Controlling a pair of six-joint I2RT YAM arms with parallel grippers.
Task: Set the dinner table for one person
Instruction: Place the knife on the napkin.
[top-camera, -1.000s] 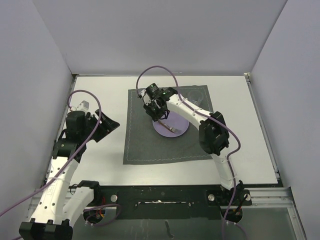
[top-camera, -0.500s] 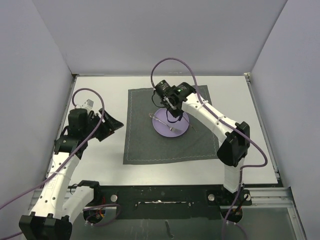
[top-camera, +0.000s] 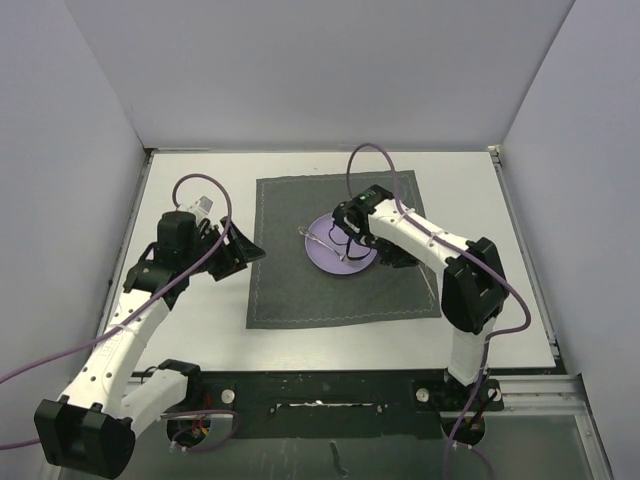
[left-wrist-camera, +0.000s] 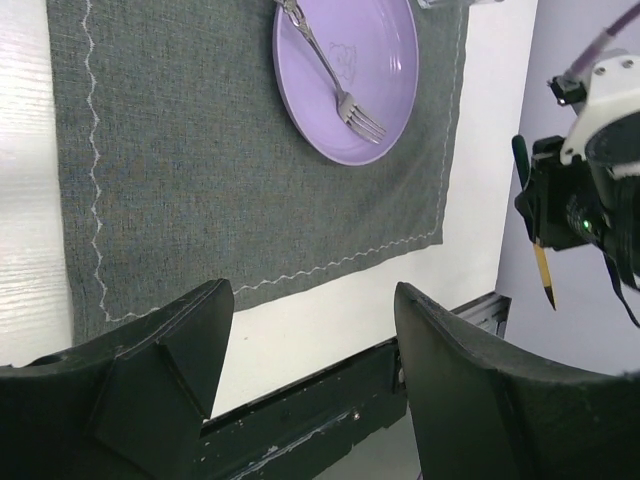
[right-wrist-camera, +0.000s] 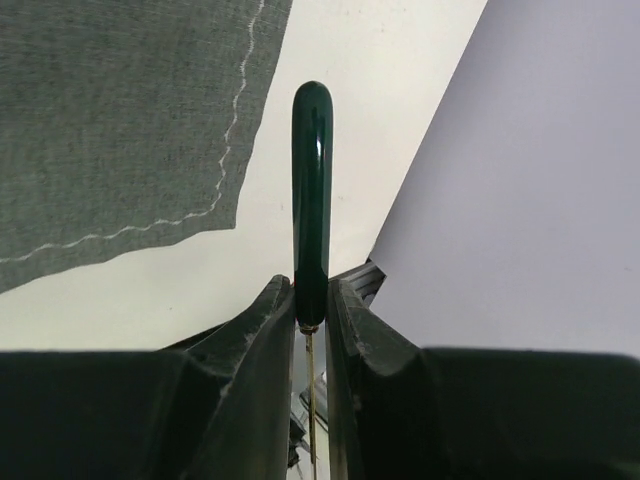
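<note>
Purple plate (left-wrist-camera: 385, 55) with fork (left-wrist-camera: 335, 78) on grey placemat (left-wrist-camera: 190, 150); right pincer (right-wrist-camera: 310, 287) tight around green-handled utensil (right-wrist-camera: 311, 190) (left pincer (left-wrist-camera: 310, 300) apart)

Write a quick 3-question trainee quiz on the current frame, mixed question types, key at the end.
1. True or false: the fork lies on the purple plate.
2. Which end effector grips the green-handled utensil? A) left B) right C) neither
3. Fill in: the plate sits on the dark grey ____.

Key:
1. True.
2. B: the right end effector is shut on its handle.
3. placemat.
</note>
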